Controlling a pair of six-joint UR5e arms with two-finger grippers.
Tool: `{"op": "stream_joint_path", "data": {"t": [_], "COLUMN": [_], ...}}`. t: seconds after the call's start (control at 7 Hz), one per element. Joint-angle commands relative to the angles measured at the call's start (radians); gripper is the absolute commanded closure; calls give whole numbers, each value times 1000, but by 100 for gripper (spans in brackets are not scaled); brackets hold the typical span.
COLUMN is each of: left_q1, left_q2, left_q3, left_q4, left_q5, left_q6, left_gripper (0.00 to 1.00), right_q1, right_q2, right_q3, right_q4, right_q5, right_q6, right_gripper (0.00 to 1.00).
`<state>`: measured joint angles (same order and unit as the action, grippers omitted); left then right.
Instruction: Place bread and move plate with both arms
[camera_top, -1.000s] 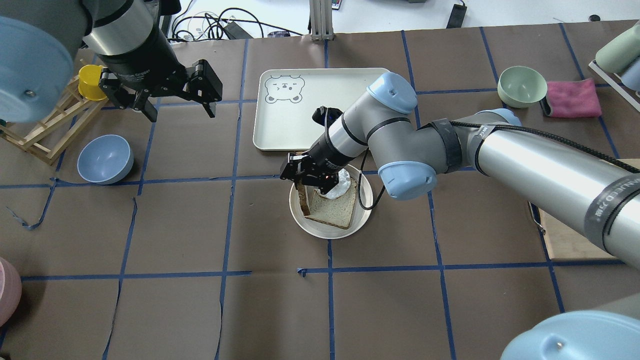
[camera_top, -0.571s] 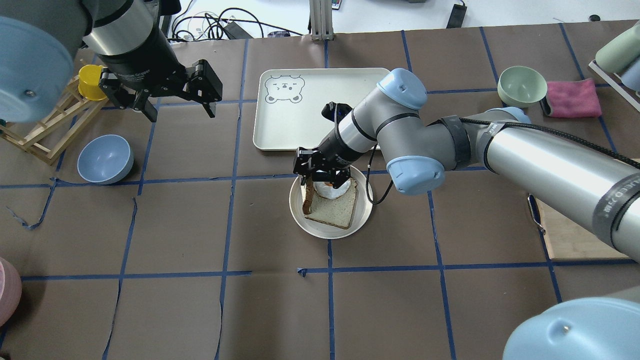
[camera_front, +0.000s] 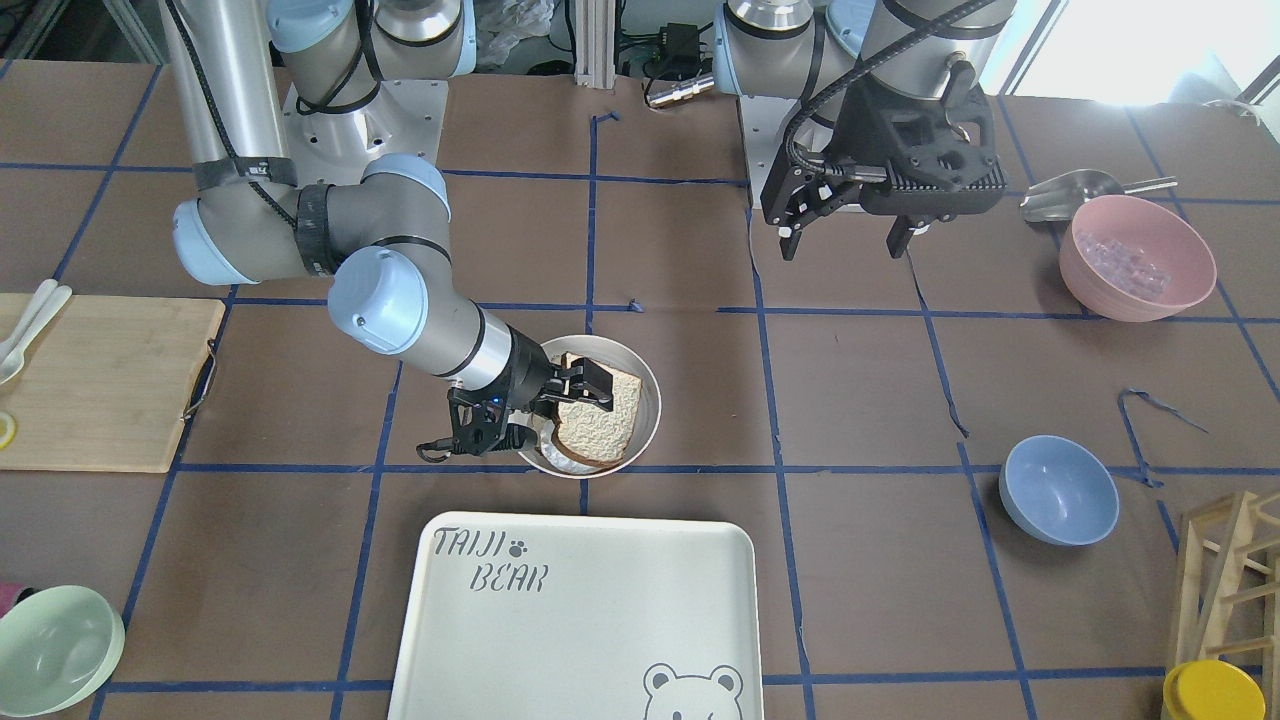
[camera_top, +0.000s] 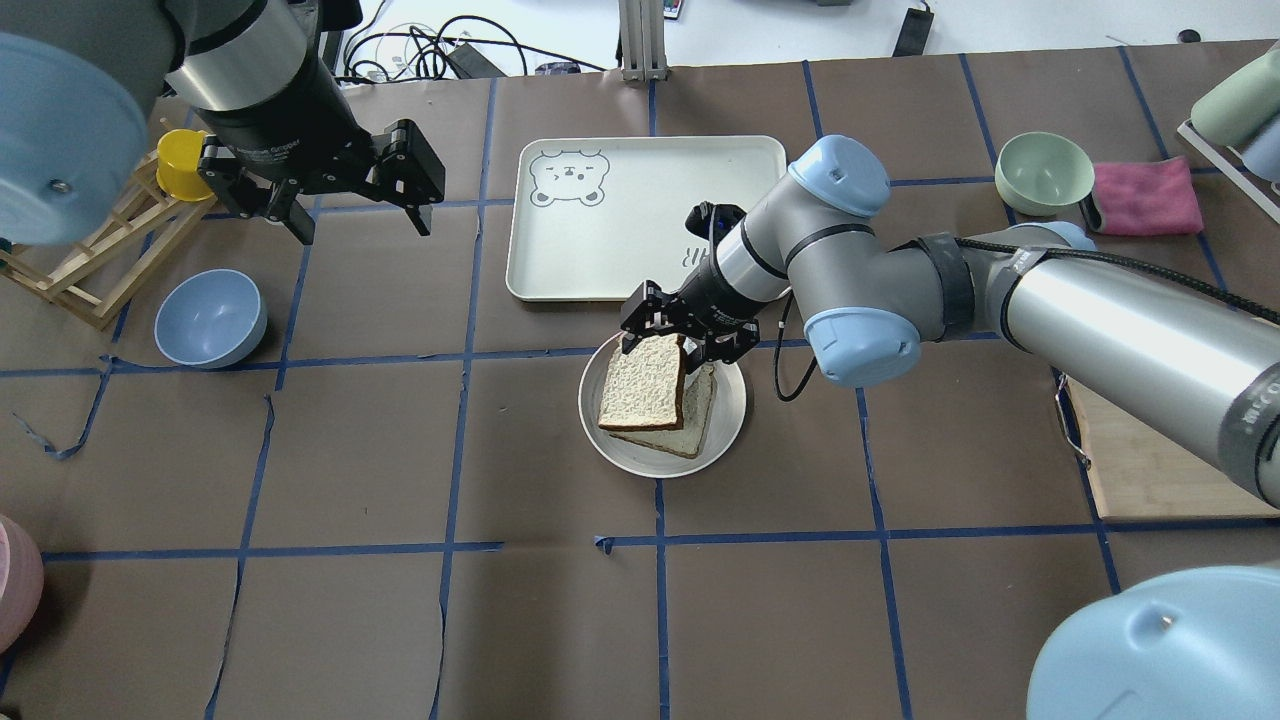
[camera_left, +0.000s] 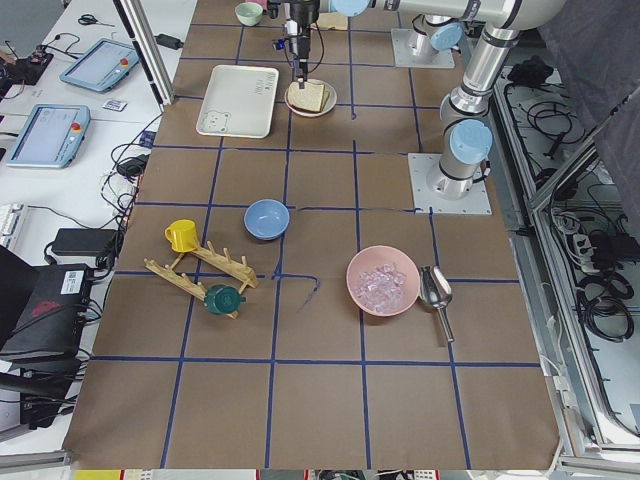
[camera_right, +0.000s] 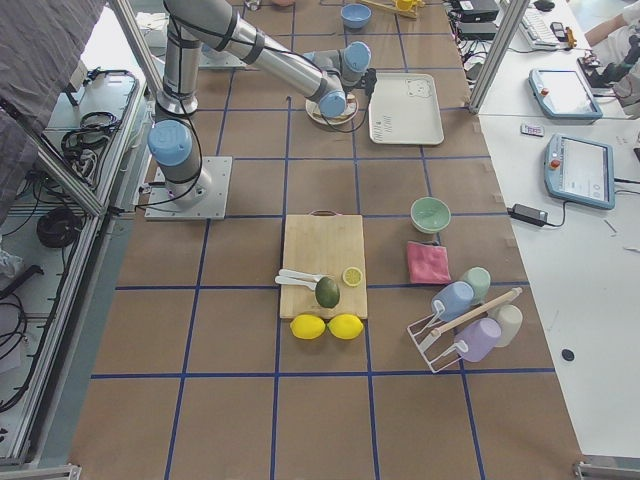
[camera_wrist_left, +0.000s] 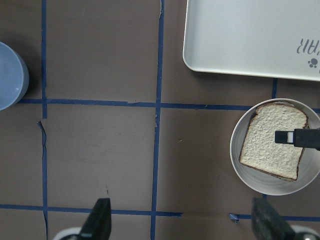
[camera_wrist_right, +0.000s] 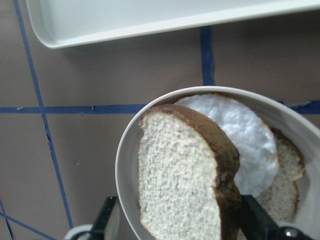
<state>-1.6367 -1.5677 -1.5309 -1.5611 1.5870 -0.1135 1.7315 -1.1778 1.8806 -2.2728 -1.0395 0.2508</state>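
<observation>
Right now the bread (camera_top: 643, 385) is over the plate (camera_top: 640, 466), tipped up and not lying flat. Its high end is by my right arm's fingers (camera_top: 672, 335), at the plate's 12 o'clock edge in the overhead view. Its low end points down toward 7 o'clock. So its long way runs about 12 to 6, straight out from those fingers.

In the right wrist view the fingers look spread. One touches the brown crust and the other has a gap beside it. I think they have let go and the slice just leans there.

Under it I see a second slice (camera_top: 700, 425) and a soft white thing (camera_wrist_right: 245, 135). I cannot tell what that is.

My left arm's fingers (camera_top: 360, 225) are wide apart and hold nothing. They hang well away, at about 10 o'clock from the plate. The right arm is much nearer.

To lift the plate with both arms, I think the left must come to the plate's 9 o'clock rim. The right goes to 3 o'clock. The big tray (camera_top: 600, 260) sits just past 12 o'clock.
</observation>
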Motion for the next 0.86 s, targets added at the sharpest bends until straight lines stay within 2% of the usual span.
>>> {"op": "stream_joint_path", "data": {"t": [0.0, 0.14, 0.29, 0.43, 0.57, 0.71], "left_q1": [0, 0, 0, -2, -2, -5], "left_q2": [2, -2, -11, -43, -58, -75], "left_q3": [3, 3, -12, -17, -75, -184], "left_q4": [1, 3, 4, 31, 83, 196], "left_q5": [-2, -40, -80, -128, -193, -240], "left_q6": [0, -3, -6, -18, -23, -59], "left_gripper": [0, 0, 0, 0, 0, 0], "right_q1": [-13, -15, -24, -39, -67, -125], "right_q2": [-28, -36, -45, -96, -124, -128], "right_q3": [-3, -3, -23, -67, -174, -298], "right_q4": [10, 15, 15, 106, 291, 481], "right_q5": [-106, -172, -183, -183, -232, -293], "right_q6": [-10, -55, -62, -70, -190, -291], "right_gripper": [7, 5, 0, 0, 0, 0]}}
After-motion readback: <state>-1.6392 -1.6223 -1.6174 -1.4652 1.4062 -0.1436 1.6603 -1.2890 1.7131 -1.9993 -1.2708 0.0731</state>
